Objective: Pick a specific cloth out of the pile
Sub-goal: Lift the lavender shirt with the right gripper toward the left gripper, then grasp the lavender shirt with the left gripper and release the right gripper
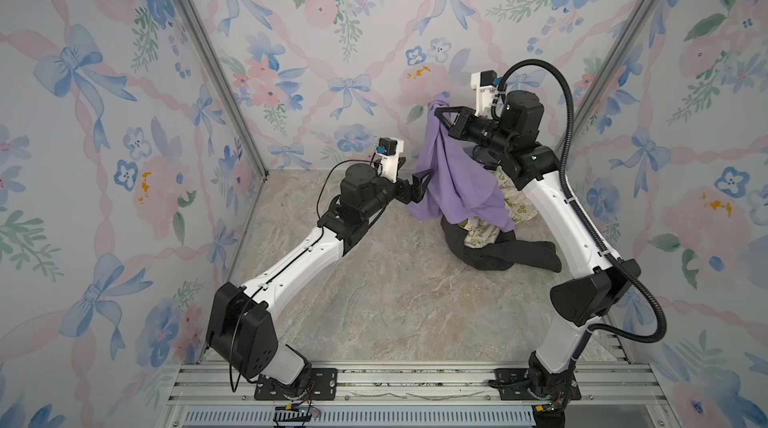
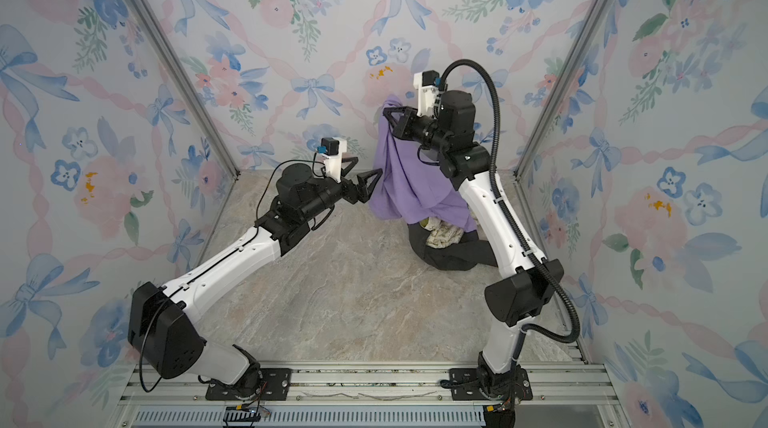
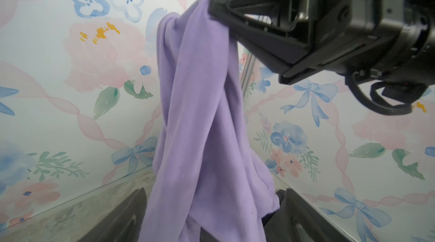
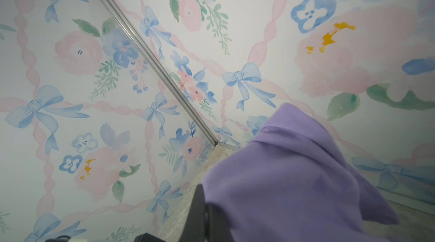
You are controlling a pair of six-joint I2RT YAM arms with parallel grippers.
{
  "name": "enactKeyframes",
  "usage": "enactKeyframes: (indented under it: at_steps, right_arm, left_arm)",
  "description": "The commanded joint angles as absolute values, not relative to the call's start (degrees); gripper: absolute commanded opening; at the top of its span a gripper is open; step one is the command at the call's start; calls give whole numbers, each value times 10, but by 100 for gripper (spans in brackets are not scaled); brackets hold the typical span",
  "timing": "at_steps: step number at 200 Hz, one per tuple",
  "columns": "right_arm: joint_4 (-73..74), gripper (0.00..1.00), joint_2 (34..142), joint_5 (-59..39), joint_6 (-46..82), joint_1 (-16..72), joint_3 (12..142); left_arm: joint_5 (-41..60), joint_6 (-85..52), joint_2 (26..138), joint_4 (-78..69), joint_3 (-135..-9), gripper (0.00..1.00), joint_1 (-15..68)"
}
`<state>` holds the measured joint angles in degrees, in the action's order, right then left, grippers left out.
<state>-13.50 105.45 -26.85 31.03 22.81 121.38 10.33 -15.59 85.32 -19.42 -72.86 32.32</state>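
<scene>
The lavender cloth [image 1: 453, 172] [image 2: 407, 180] hangs in long folds from my right gripper [image 1: 438, 112] [image 2: 388, 114], which is shut on its top bunch high up by the back wall. Its lower end drapes onto the pile [image 1: 498, 255] [image 2: 449, 257], a black-grey garment with a cream printed one [image 1: 482, 234] on top. My left gripper [image 1: 415, 174] [image 2: 365, 168] is open at the cloth's left edge. In the left wrist view the cloth [image 3: 200, 111] falls between its two spread fingers [image 3: 296, 215]. The right wrist view shows the cloth [image 4: 294, 182] bunched over the shut fingers [image 4: 200, 205].
The floral back wall [image 1: 353, 72] is close behind the raised cloth. Metal corner posts [image 1: 216, 64] [image 1: 615, 64] flank the marble tabletop [image 1: 395, 301]. The right arm [image 1: 552, 213] leans over the pile's right side. A metal rail [image 1: 415, 380] runs along the front edge.
</scene>
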Motion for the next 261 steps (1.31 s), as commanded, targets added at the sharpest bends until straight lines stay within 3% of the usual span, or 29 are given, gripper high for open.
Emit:
enactKeyframes:
  at_steps: [1, 57, 91, 119, 141, 155, 200, 261]
  right_arm:
    - [-127, 0, 1052, -317, 312, 246, 1242]
    - [-141, 0, 1059, -349, 322, 270, 1233]
    - [-153, 0, 1063, -365, 318, 282, 1228]
    - [-160, 0, 1068, -370, 315, 286, 1225]
    - [-172, 2, 1071, -371, 309, 286, 1225]
    - [-179, 8, 1071, -369, 302, 285, 1223]
    - [-183, 43, 1049, -333, 286, 270, 1193]
    - [-170, 65, 1015, -299, 275, 247, 1147]
  left_arm:
    - [110, -157, 835, -268, -720, 87, 306]
    - [109, -187, 852, -268, -729, 71, 273]
    - [117, -199, 873, -268, -751, 56, 270]
    - [139, -215, 897, -268, -772, 30, 269]
    - [153, -226, 914, -267, -791, 0, 268]
    - [151, -231, 919, -268, -797, 0, 266]
    - [127, -267, 909, -260, -796, 0, 239]
    - [90, -225, 864, -146, -825, 0, 169]
